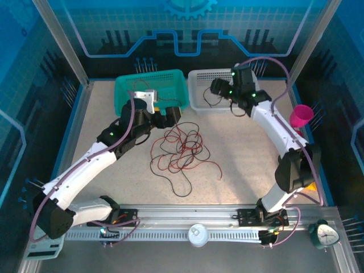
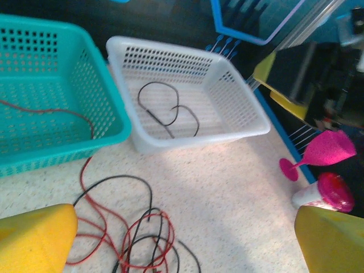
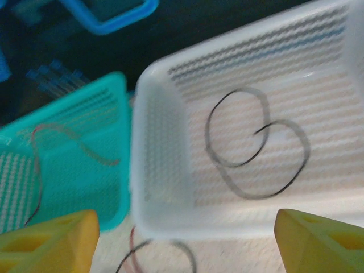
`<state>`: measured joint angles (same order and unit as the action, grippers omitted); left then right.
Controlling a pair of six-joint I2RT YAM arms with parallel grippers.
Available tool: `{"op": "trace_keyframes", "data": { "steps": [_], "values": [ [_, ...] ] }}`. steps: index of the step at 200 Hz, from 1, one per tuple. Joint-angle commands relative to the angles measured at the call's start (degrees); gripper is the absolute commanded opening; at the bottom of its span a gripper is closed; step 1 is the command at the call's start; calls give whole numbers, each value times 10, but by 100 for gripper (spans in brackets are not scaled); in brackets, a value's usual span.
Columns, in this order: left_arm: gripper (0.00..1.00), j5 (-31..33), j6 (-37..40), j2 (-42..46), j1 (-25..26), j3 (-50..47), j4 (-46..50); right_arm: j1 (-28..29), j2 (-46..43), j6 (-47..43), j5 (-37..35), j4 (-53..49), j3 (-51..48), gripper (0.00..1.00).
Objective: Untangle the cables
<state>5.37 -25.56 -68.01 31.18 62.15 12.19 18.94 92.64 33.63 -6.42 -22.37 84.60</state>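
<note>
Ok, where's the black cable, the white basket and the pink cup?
black cable [image 3: 208,133]: right wrist view, left side of its loop.
white basket [image 3: 156,165]: right wrist view, its left wall.
pink cup [image 2: 333,149]: left wrist view, its bowl.

Top view: bright, even light from above on desk [image 1: 239,165]; blue tint off walls [image 1: 34,85]; shadows faint, soft.
Left wrist view: middle sharp; white basket [image 2: 236,99] floor pale with glare; left pincer [image 2: 182,247] fingertips [image 2: 35,239] fuzzy at bottom corners; right edge dark, blurry.
Right wrist view: all smeared; basket holes streaky; black cable [image 3: 208,132] soft.
</note>
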Motion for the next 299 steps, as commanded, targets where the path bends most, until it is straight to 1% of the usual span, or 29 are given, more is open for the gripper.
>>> {"op": "trace_keyframes", "data": {
  "steps": [1,34,51,73,91,115,180,193,213,226,239,250,265,287,299],
  "values": [
    [99,30,-16,-4,-5,-28,61,51,-43,12,43,28,-68,81],
    [99,23,-68,3,-6,-87,94,131,-91,25,57,42,-169,78],
    [95,17,-101,9,-7,-126,85,157,-114,43,56,48,-209,76],
    [90,15,-132,7,-8,-159,69,184,-141,44,28,56,-248,74],
    [86,16,-150,-3,-8,-177,58,193,-151,32,19,51,-254,74],
    [82,-3,-163,-33,-9,-184,31,198,-156,26,24,53,-254,73],
    [80,-31,-195,-95,-9,-190,-10,200,-163,22,18,47,-247,73],
    [77,-40,-201,-110,-9,-188,-23,200,-165,22,16,46,-244,73],
    [69,-56,-213,-136,-7,-186,-39,201,-166,21,10,46,-240,73],
    [63,-54,-217,-143,-5,-187,-46,201,-166,17,8,39,-234,73],
    [55,-51,-220,-143,-3,-192,-56,200,-167,13,8,36,-231,73],
    [46,-44,-219,-140,-4,-191,-58,200,-167,11,7,34,-229,73],
    [31,-33,-209,-135,-3,-182,-57,200,-167,8,14,36,-226,72],
    [1,-23,-174,-129,-4,-149,-35,201,-165,-4,26,41,-225,72],
    [0,-25,-137,-123,-5,-123,-29,201,-165,-17,30,45,-223,72]
  ]
}}
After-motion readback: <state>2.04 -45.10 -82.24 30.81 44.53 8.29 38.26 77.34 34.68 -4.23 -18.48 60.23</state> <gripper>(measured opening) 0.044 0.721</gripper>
